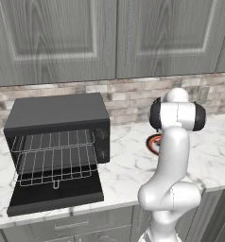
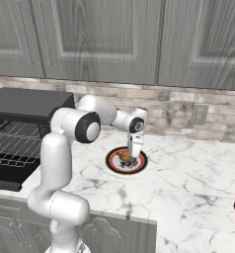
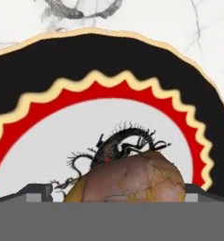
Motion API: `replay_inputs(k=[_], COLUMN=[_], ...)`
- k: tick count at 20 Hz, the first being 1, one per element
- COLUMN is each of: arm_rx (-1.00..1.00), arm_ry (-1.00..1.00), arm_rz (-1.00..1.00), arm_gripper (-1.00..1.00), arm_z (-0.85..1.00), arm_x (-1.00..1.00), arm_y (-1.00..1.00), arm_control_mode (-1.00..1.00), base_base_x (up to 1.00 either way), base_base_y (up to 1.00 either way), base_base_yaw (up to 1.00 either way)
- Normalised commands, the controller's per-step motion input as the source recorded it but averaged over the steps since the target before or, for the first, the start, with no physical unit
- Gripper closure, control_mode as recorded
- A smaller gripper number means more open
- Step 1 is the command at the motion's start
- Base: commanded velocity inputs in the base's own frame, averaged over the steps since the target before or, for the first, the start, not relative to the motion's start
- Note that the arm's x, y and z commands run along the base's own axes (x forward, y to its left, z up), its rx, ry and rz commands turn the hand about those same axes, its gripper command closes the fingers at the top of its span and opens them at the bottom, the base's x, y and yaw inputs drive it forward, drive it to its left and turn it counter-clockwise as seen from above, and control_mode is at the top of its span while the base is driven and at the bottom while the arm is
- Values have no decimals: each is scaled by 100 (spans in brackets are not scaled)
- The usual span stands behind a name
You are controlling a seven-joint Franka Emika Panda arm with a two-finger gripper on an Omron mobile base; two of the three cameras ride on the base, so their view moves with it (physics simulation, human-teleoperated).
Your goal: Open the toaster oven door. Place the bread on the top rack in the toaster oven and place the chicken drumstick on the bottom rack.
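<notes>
the oven [image 1: 57, 142] is seen on the counter [image 1: 128, 170] with its door [image 1: 55, 194] dropped flat and a rack [image 1: 55, 165] drawn out. the gripper [image 2: 133, 153] is held wide open, lowered over the drumstick [image 3: 132, 181] on the plate [image 2: 113, 163]; its fingertips [image 3: 36, 193] flank the meat.

A kitchen: grey cabinets [image 1: 53, 38], brick backsplash [image 2: 169, 106], marble counter [image 2: 188, 168], toaster oven [image 1: 57, 142].
</notes>
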Motion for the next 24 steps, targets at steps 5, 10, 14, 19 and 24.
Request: replay_inputs(k=[5,10,14,19,24], arm_rx=[0,0,-2,-2,0], arm_ry=[0,0,0,-5,-4], arm_rz=[-10,-10,-9,-4,0], arm_gripper=[-100,-100,100,100,100], arm_z=[-21,-21,-18,-3,17], arm_x=[0,0,0,-4,-19], arm_y=[16,22,30,16,5], arm_control_mode=[-100,-100,-100,-100,-100], base_base_x=[0,0,0,0,0], base_base_y=[0,0,0,0,0], base_base_yaw=[0,0,0,0,0])
